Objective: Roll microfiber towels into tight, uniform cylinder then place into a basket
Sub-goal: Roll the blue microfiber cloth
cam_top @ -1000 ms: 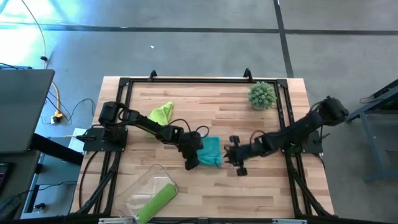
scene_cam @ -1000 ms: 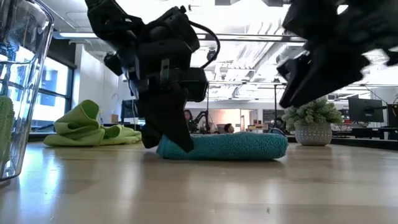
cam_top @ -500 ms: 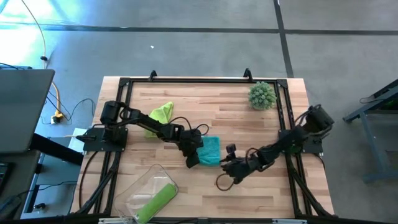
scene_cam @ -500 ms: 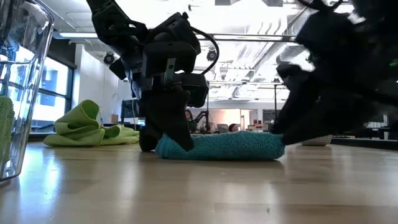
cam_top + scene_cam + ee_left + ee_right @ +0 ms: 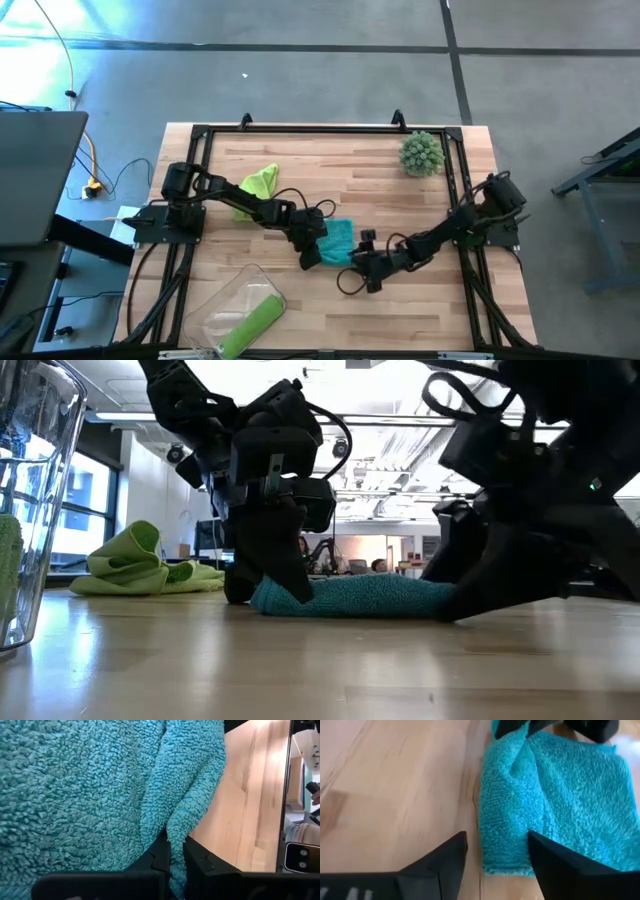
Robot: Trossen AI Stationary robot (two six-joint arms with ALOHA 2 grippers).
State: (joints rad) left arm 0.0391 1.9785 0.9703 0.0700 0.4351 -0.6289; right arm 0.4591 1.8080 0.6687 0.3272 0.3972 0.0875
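Both grippers work at the teal towel in the middle of the table.

The left gripper (image 5: 309, 259) pinches a corner of the teal towel (image 5: 338, 241) between its closed fingers (image 5: 172, 865) (a fold of cloth sits right in the clamp). The right gripper (image 5: 496, 851) is at the towel's near edge, fingers spread wide and holding nothing. One green towel (image 5: 257, 184) lies crumpled toward the far left of the table (image 5: 330, 170); the other green towel (image 5: 250, 324), rolled, lies in the clear basket (image 5: 222, 303) at the front left. A small potted plant sits at the far right.
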